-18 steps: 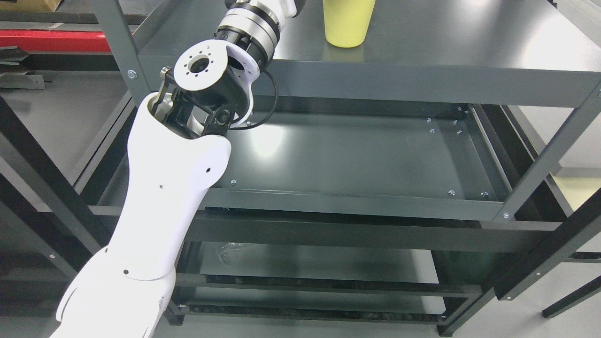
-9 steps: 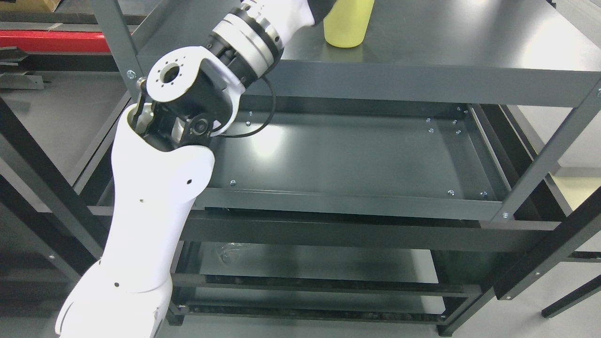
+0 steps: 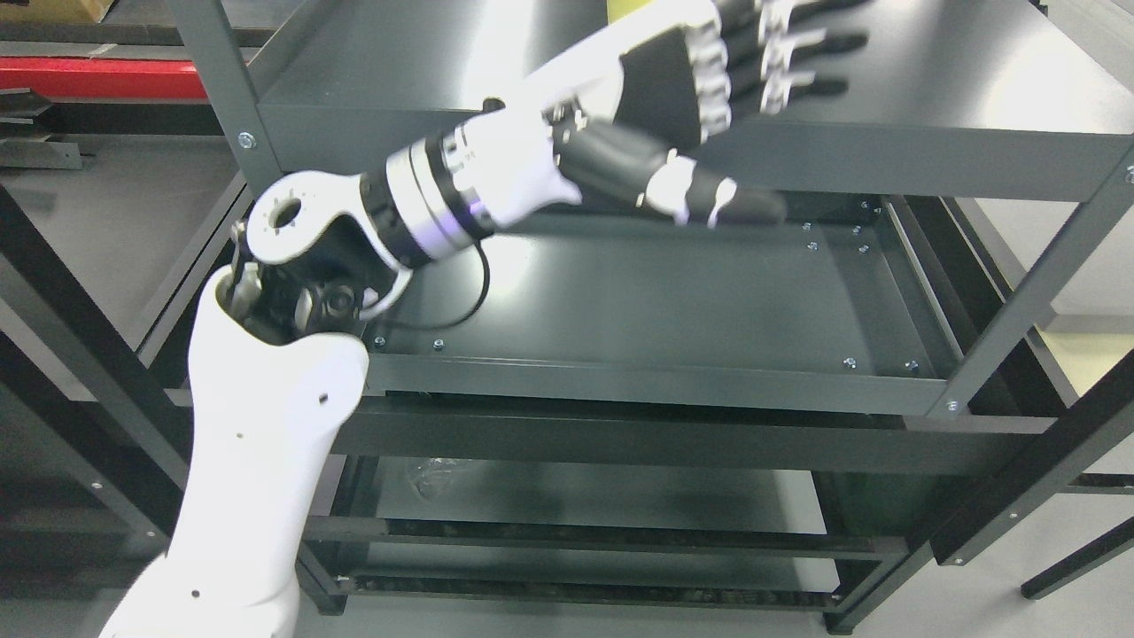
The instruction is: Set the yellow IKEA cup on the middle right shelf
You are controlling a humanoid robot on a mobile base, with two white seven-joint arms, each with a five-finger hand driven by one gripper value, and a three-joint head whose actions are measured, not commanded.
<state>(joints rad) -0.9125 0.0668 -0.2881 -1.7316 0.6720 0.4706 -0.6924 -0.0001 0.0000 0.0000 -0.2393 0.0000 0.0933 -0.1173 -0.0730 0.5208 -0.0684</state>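
The white left forearm rises from the bottom edge, bends at a black elbow joint and reaches rightward, ending in the left hand (image 3: 709, 84), a white-and-black hand with dark fingertips. Its fingers (image 3: 797, 64) are stretched out flat and spread, grasping nothing, and the thumb points down and to the right over the tier below. Just behind the hand's upper edge, only a sliver of the yellow plastic IKEA cup (image 3: 627, 8) shows at the top border, standing on the dark grey metal top shelf (image 3: 930, 80); whether skin touches it cannot be told.

The risk, as a judgement: the hand lies in front of the cup with fingers extended past it, so a sideways sweep could knock the cup over or push it along the smooth shelf, and the hand hides the cup from the head camera.

Below the hand, the middle shelf (image 3: 664, 301), a glossy grey tray with screwed edges, lies bare. Grey uprights and more racking stand either side.
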